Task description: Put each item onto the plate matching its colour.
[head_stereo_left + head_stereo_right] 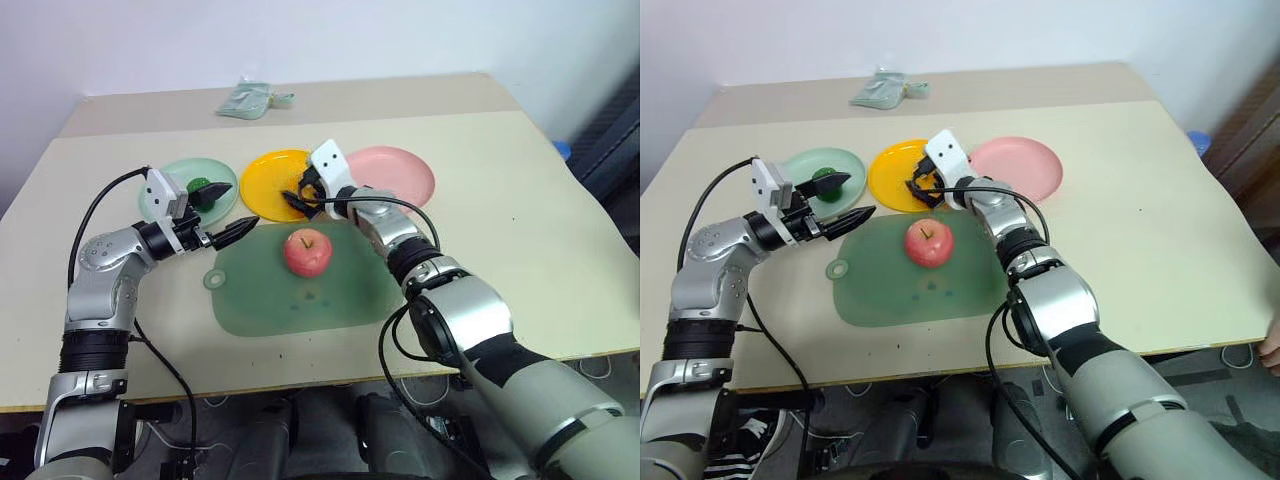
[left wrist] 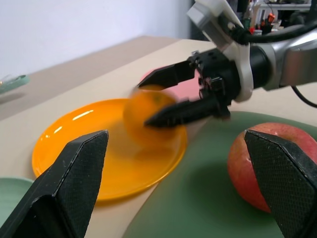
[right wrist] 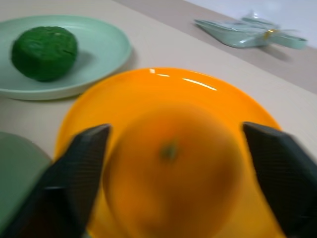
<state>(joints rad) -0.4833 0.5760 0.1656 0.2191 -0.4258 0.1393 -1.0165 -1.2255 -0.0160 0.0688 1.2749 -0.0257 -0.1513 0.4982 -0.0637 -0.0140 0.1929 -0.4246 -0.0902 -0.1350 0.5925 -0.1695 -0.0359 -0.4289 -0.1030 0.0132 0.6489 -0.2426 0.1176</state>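
Note:
The orange (image 2: 148, 116) sits blurred over the yellow plate (image 1: 262, 180), between the spread fingers of my right gripper (image 1: 298, 200), which is open around it. The dark green bumpy fruit (image 3: 44, 52) rests on the mint green plate (image 1: 160, 195). The red apple (image 1: 307, 252) stands on the green cutting mat (image 1: 300, 300). My left gripper (image 1: 244, 203) is open and holds nothing. It hovers at the mat's left corner beside the green plate and points toward the yellow plate. The pink plate (image 1: 400, 175) lies just right of the right gripper.
A crumpled pale green bag (image 1: 250, 100) lies at the back of the table. The three plates stand in a row behind the mat. Bare tabletop stretches to the right of the pink plate and in front of the mat.

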